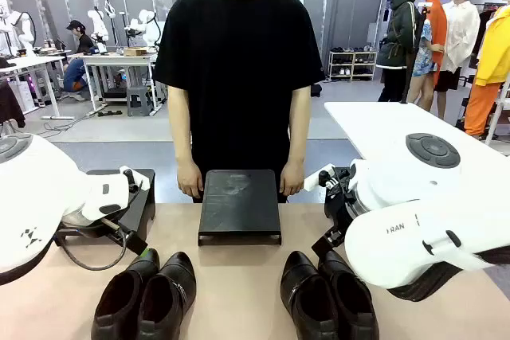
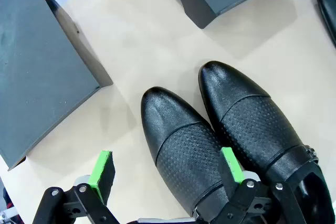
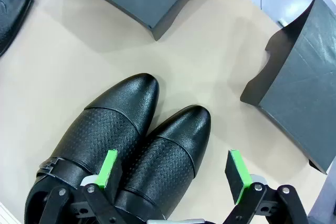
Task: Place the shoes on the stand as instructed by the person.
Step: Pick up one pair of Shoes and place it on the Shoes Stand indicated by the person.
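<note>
Two pairs of glossy black shoes stand near the table's front edge, toes toward the person (image 1: 239,61): the left pair (image 1: 147,296) and the right pair (image 1: 328,296). My left gripper (image 2: 167,167) hovers open above the left pair, its green pads astride the left-hand shoe (image 2: 181,145), with the other shoe (image 2: 252,124) beside it. Over the right pair my right gripper (image 3: 173,171) is open too, one pad above the seam between its two shoes (image 3: 105,129) (image 3: 170,153). The person's hands (image 1: 190,185) (image 1: 292,181) hang by the middle stand (image 1: 239,201).
A second dark stand (image 1: 131,197) (image 2: 37,72) sits at the left behind my left arm, and a third stand (image 3: 299,87) lies to the right of the right pair. Bare tan tabletop (image 1: 239,276) separates the two pairs.
</note>
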